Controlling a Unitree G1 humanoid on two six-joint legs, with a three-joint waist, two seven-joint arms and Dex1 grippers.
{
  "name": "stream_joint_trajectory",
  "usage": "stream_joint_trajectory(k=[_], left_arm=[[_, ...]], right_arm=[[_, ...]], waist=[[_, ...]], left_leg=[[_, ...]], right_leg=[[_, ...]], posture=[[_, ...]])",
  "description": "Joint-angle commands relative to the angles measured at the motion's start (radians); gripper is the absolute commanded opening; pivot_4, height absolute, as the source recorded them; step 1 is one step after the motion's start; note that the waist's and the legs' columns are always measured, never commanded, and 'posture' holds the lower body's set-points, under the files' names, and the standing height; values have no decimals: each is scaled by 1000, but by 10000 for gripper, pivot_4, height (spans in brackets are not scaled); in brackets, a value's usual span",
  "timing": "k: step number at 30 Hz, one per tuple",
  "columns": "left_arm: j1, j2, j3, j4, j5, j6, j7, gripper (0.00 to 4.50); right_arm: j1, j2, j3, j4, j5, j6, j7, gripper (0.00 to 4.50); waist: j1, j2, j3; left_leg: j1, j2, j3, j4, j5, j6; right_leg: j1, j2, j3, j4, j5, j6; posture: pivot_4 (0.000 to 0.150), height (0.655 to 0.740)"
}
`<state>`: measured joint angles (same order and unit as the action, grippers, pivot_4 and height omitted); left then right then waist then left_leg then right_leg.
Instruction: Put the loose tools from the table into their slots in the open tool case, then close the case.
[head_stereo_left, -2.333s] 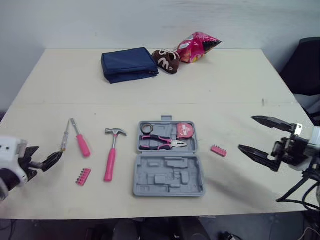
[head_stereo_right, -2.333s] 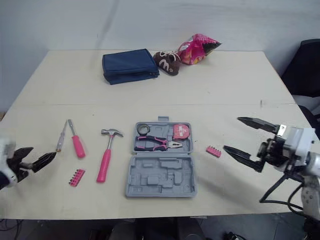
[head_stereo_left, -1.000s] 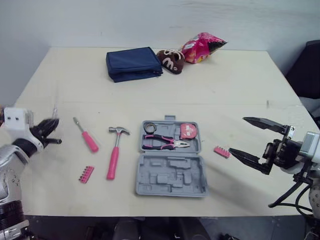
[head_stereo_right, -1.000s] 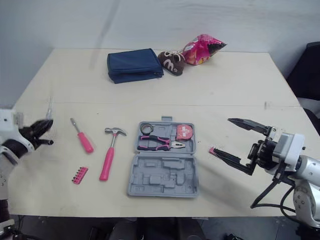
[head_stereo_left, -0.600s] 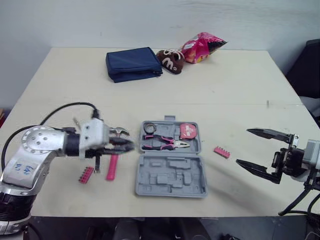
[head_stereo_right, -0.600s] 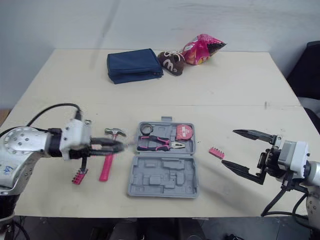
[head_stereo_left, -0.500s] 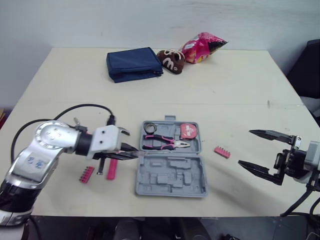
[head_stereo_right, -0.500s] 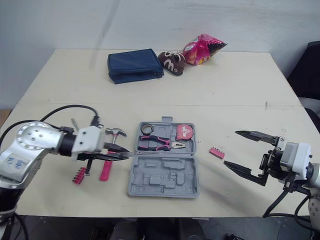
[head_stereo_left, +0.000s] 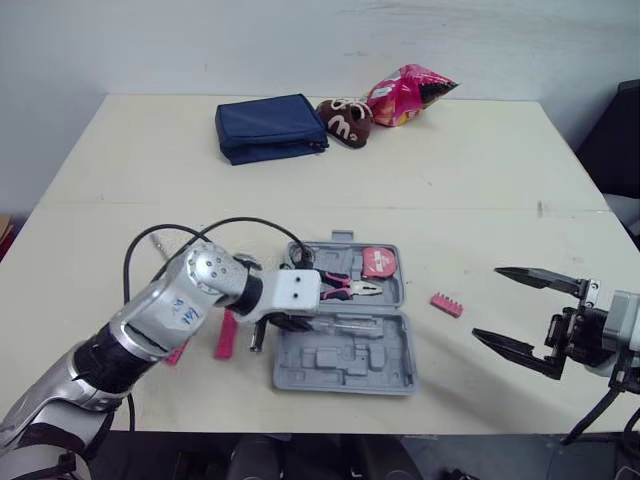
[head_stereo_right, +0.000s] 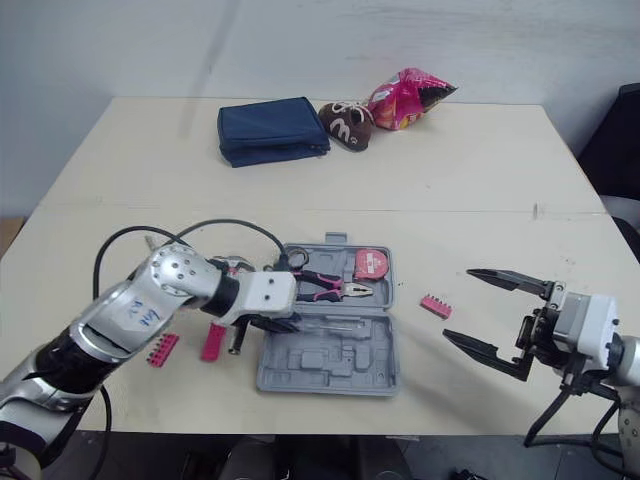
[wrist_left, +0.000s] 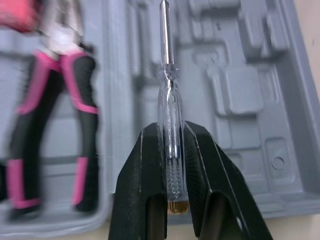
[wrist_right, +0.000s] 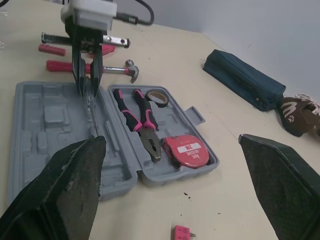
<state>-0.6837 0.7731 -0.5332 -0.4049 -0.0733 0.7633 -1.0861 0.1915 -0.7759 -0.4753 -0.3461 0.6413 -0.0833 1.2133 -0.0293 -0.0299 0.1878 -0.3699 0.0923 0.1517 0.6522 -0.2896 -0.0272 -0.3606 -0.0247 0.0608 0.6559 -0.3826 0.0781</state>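
The grey tool case (head_stereo_left: 340, 362) lies open at the table's front middle, with pink-handled pliers (head_stereo_left: 335, 287), a red tape measure (head_stereo_left: 378, 262) and a tape ring in its far half. My left gripper (wrist_left: 170, 132) is shut on a clear-handled tester screwdriver (wrist_left: 167, 100), whose tip points across the case's moulded slots near the hinge. The pink hammer (wrist_right: 95, 67) and a pink bit strip (head_stereo_right: 160, 350) lie left of the case, partly behind my left arm. Another pink bit strip (head_stereo_left: 446, 304) lies right of the case. My right gripper (head_stereo_left: 487, 303) hangs open and empty near the front right edge.
A navy pouch (head_stereo_left: 270, 127), a brown plush shoe (head_stereo_left: 343, 118) and a pink snack bag (head_stereo_left: 405, 93) sit at the table's far side. A black cable loops over my left arm. A dark chair stands beyond the right edge.
My left arm has swung from the table's far left across to the case, carrying the clear screwdriver. The right gripper has stayed open, drifting slightly.
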Motion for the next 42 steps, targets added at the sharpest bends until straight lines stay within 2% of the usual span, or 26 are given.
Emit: stream_joint_trajectory(k=[1,14,36,41,42], left_arm=[[-35,-19,0,-18,34,40,34,222],[-35,-7,-36,-50,59,64,32,222],[-61,-42,-81,-1,133,19,38,222],[-46,-49,-30,-31,118,-27,45,22060],[-43,-49,-12,-39,112,-36,49,22060]], right_arm=[[4,-5,-13,-83,16,32,-47,45000],[-35,-10,5,-140,14,116,-101,45000],[2,8,-15,-104,15,75,-55,45000],[18,9,-23,-112,20,71,-57,45000],[20,8,-24,-111,21,69,-56,45000]], waist=[[1,0,0],[1,0,0],[2,0,0],[2,0,0],[2,0,0]], left_leg=[[0,0,0,0,0,0],[0,0,-1,1,0,0],[0,-1,-1,1,0,0],[0,0,-1,1,0,0],[0,0,-1,1,0,0]], right_leg=[[0,0,0,0,0,0],[0,0,0,1,0,0],[1,0,0,1,0,0],[1,0,0,1,0,0],[1,-1,0,1,0,0]], posture=[[1500,7400],[1500,7400],[1500,7400],[1500,7400],[1500,7400]])
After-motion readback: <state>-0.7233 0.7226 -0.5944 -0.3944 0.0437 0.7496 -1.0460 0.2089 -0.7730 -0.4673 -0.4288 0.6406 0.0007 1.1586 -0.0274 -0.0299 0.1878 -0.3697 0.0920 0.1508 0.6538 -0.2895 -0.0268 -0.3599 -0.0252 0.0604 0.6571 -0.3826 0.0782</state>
